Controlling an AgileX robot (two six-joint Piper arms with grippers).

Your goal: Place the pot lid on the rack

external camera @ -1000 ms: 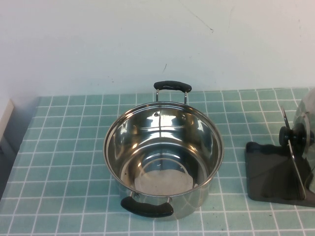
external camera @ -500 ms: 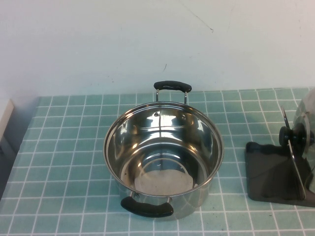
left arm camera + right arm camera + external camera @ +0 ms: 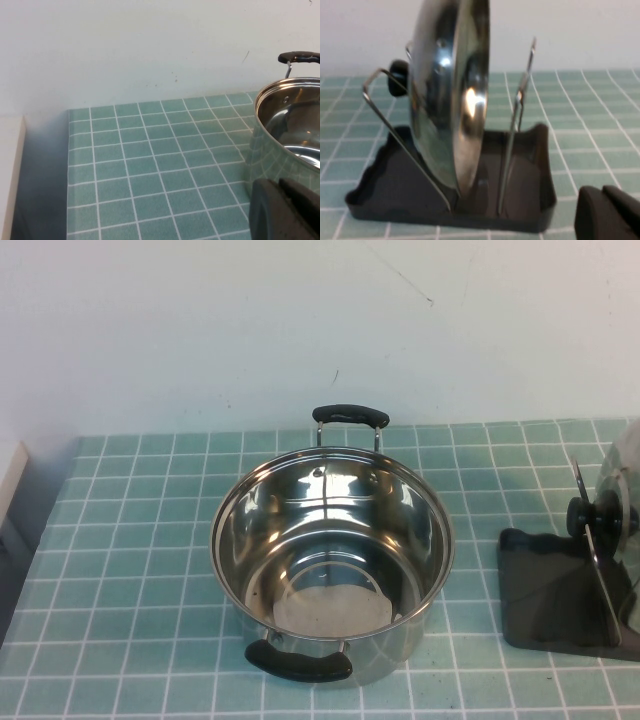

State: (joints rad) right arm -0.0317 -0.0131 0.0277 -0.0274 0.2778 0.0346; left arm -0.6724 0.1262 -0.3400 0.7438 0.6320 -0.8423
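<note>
The steel-rimmed glass pot lid (image 3: 622, 490) stands on edge in the rack (image 3: 545, 590) at the table's right, its black knob (image 3: 580, 516) facing the pot. In the right wrist view the lid (image 3: 452, 100) leans between the wire prongs (image 3: 512, 130) on the dark tray base (image 3: 395, 190). My right gripper (image 3: 601, 191) is shut and empty, a little way off the rack's corner. My left gripper (image 3: 276, 184) is shut and empty, well above the table. Neither gripper shows in the high view.
The open steel pot (image 3: 330, 550) with two black handles stands mid-table and also shows in the left wrist view (image 3: 287, 125). A white wall runs behind the green tiled table (image 3: 140, 570). A pale block (image 3: 10, 475) sits at the left edge.
</note>
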